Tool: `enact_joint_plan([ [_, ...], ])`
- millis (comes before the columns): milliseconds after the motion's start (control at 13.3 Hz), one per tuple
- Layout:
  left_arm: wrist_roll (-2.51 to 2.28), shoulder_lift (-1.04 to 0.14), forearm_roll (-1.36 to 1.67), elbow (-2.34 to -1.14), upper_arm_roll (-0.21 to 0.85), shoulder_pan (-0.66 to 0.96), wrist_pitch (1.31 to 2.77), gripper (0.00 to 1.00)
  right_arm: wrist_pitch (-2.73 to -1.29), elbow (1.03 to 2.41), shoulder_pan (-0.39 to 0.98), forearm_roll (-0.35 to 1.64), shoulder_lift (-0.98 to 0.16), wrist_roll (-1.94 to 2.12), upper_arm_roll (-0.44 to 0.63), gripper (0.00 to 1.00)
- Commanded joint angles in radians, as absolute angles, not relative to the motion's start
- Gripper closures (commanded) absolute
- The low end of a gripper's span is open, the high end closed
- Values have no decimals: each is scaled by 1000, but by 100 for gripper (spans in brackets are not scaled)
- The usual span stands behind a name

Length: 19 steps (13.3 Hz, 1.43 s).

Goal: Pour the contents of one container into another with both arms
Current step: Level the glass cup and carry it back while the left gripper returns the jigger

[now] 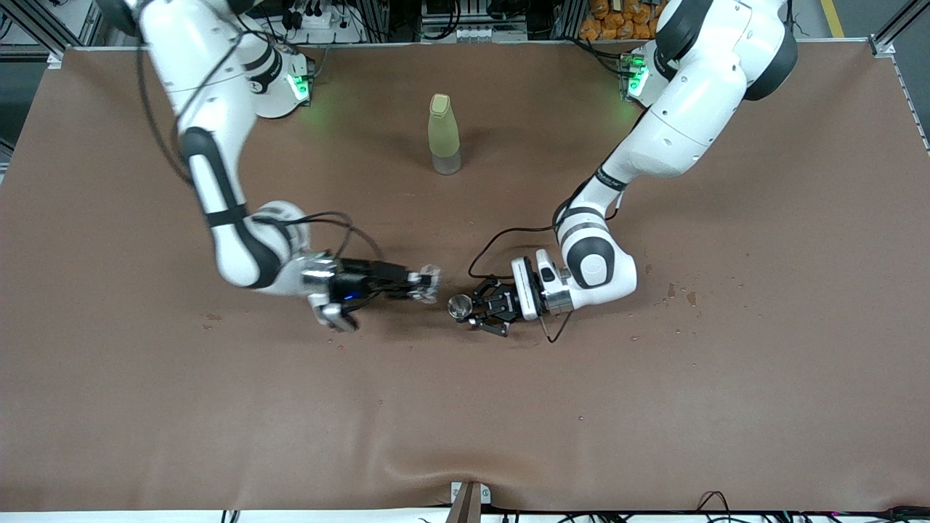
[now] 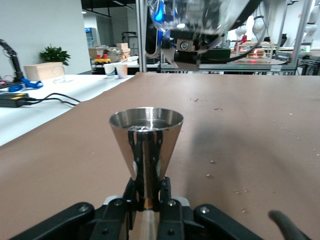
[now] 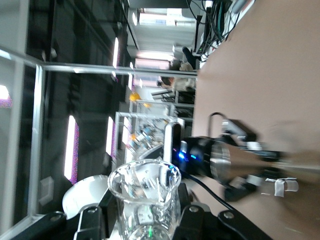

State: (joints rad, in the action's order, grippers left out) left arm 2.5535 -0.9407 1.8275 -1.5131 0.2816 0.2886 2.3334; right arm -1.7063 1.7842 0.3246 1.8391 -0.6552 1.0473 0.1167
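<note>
Left gripper at centre frame in the front view, low over the brown tabletop, jaws clamped on the stem of a shiny conical steel cup, upright, liquid inside. Right gripper just beside it, toward left-centre of that frame, jaws closed on a clear glass beaker, tipped sideways toward the cup. Pale green bottle with clear base standing upright, upper centre, well apart from both.
</note>
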Motion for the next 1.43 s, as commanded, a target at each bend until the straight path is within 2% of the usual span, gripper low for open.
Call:
enact_joint_plan([
  [0, 2559, -850, 1809, -1612, 284, 232, 2324, 100, -1600, 1741, 149, 1625, -655, 1207, 97, 100],
  [301, 2553, -749, 1671, -1748, 291, 97, 2220, 100, -1540, 1704, -35, 1409, -657, 1556, 95, 100],
  [601, 2493, -675, 1406, -1848, 291, -111, 1993, 100, -1494, 1697, -184, 1261, -657, 1875, 95, 100],
  [902, 2471, -675, 1127, -1862, 290, -360, 1800, 100, -1494, 1655, -314, 1131, -670, 2243, 95, 100],
  [1127, 2462, -693, 1020, -1852, 290, -521, 1741, 100, -1493, 1652, -406, 1097, -725, 2432, 95, 100],
  [1353, 2477, -738, 954, -1821, 285, -609, 1720, 100, -1457, 1651, -452, 1100, -779, 2506, 94, 100],
])
